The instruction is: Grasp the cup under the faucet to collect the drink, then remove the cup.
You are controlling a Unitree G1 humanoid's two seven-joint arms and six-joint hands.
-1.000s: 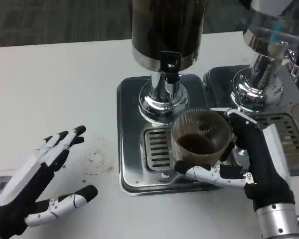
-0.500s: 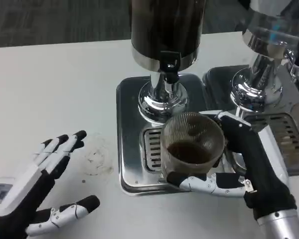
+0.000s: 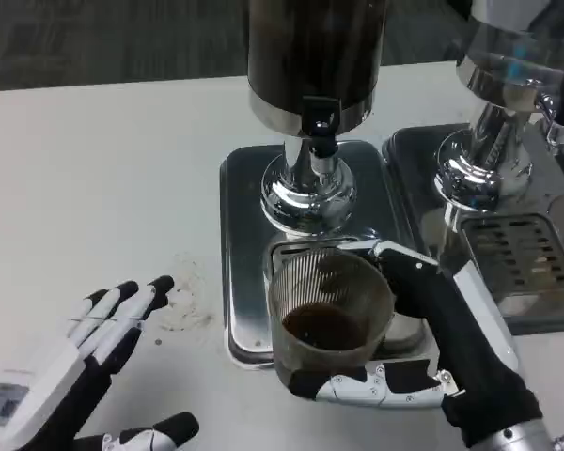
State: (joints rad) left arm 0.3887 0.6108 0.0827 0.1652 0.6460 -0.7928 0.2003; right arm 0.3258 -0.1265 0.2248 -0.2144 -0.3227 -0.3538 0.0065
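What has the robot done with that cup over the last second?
The right robot hand, still gripping the cup of dark drink, has drawn it away from the faucet toward the robot. The left robot hand stayed open; the dispenser has not moved.

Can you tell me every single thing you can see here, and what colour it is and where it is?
cup: one, clear with ribs, brown drink inside, held over the front edge of the near tray
near tray: one, silver, middle of the table, under the dark dispenser
dark dispenser: one, dark tank on a shiny base, top middle
faucet: one, black, front of the dark dispenser
second dispenser: one, shiny silver, top right
table: one, white
stain: one, brownish, left of the near tray
left hand: white and black, bottom left, holds nothing
right hand: grips the cup
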